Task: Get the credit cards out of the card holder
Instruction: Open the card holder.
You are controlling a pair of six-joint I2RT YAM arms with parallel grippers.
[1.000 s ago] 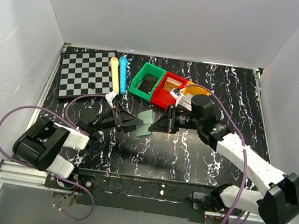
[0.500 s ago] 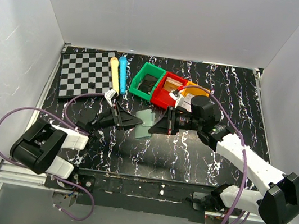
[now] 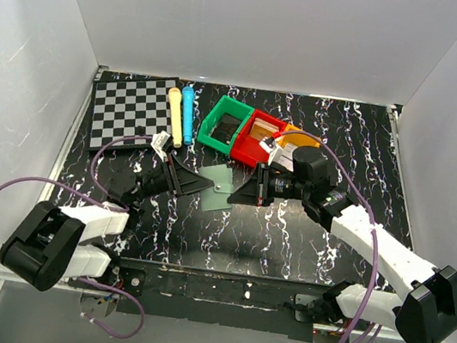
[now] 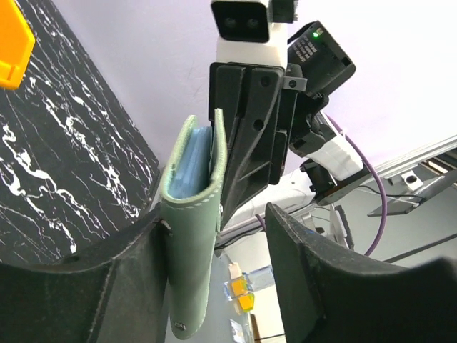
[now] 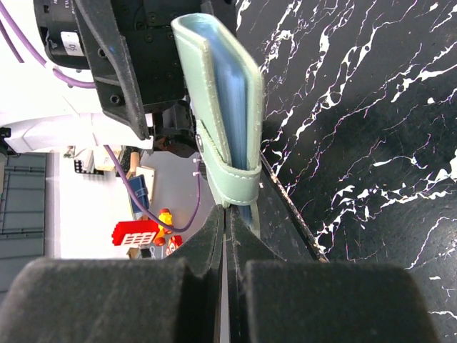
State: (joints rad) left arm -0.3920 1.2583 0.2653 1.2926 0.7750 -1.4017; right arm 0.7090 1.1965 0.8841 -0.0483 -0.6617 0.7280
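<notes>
Fingers (image 5: pixel 193 246) first: the right gripper (image 5: pixel 227 214) has them pressed together on a thin lower edge of the flat, pale blue-green stitched card holder (image 5: pixel 221 93). That is the only pinch on it. The holder sits mid-table, apparently held up off the black marble-patterned table (image 3: pixel 288 233), directly between the two arms. The right gripper is on its right and the left gripper (image 4: pixel 214 218) on its left.

Both wrist views show it edge-on, its two panels slightly parted with blue layers (image 4: pixel 196 161) between them. I cannot tell whether those are the credit cards or the lining, and no card is out.

Now the relation that matters. The left fingers are spread, and the holder's long axis runs across them, its parted end facing toward the left wrist camera. One panel lies against one finger (image 4: pixel 93 286), while the other finger (image 4: pixel 314 271) stands apart across a gap.

My read is that the left arm is the free one and must do the pulling, aiming between the panels rather than around them. The green plastic bin (image 3: pixel 225 124) and red plastic bin (image 3: pixel 256 137) sit farther back, out of play.
</notes>
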